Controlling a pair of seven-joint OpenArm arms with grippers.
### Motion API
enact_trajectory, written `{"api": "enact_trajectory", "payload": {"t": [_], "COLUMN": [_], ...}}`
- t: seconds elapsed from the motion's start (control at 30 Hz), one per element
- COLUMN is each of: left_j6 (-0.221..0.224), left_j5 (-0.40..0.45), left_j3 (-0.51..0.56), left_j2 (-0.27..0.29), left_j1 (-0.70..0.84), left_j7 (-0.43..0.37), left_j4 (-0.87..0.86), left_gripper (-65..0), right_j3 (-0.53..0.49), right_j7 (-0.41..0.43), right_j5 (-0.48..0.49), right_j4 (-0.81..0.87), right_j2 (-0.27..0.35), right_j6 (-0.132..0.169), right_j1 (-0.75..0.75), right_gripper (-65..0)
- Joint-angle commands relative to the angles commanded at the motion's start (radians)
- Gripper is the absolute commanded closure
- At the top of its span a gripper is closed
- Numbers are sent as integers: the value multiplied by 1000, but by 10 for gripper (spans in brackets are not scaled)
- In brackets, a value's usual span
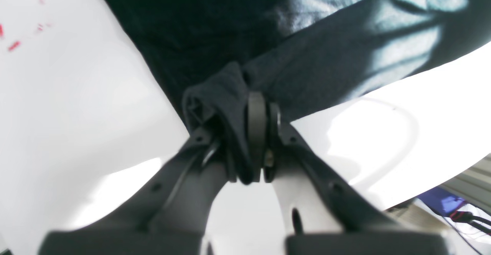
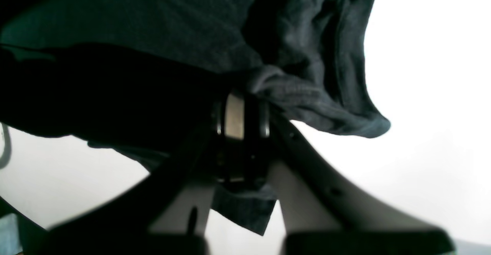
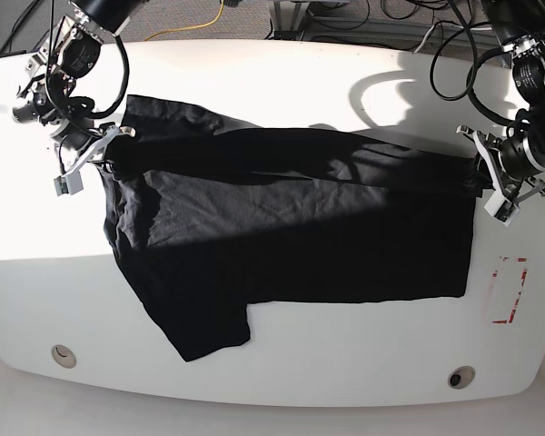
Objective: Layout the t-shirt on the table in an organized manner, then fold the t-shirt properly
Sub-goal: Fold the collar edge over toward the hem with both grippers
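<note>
1. My right tool [image 2: 242, 113] is closed on a bunched fold of the t-shirt [image 2: 161, 36]; in its wrist view the cloth is so dark on the left that I cannot make out its folds, and a flap hangs down between the arms of the tool.
2. My left tool [image 1: 261, 105] pinches a gathered edge of the t-shirt [image 1: 199, 28], jaws tight together on the fabric. That view is blurred near the lens, and the far cloth is washed out by glare.
3. From the base view, both tools are small and partly hidden by cables and brackets, so the grip itself is hard to see there: the left tool [image 3: 481, 182] sits at the shirt's right edge, the right tool [image 3: 100, 156] at its left edge.
4. The t-shirt [image 3: 291, 236] lies spread across the middle of the table [image 3: 345, 363], one sleeve toward the front edge, the far strip folded over and creased.
5. The table is glossy white, with a round hole [image 3: 64, 354] near each front corner and a red dashed mark [image 3: 507, 291] just right of the shirt.
6. Only the base view shows the whole shirt and the cables [image 3: 345, 18] behind the table; both wrist views show clutter [image 1: 452, 209] beyond the table's edge.
</note>
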Motion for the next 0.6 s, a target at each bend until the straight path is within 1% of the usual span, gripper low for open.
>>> {"api": "enact_trajectory", "payload": {"t": [0.27,0.43,0.6], "left_j6": [0,0,0], "left_j5": [0,0,0], "left_j3": [0,0,0], "left_j2": [0,0,0], "left_j1": [-32,-57,-84], "left_j7": [0,0,0], "left_j4": [-94,-138,-176], "left_gripper": [-11,-11,-11], "right_j3": [0,-2,-3], "right_j7": [5,41,49], "right_j5": [0,0,0], "right_j4": [-80,-91,-91], "right_j2": [20,20,20], "right_j6": [0,0,0], "right_j1": [41,40,38], "right_gripper": [0,0,0]}}
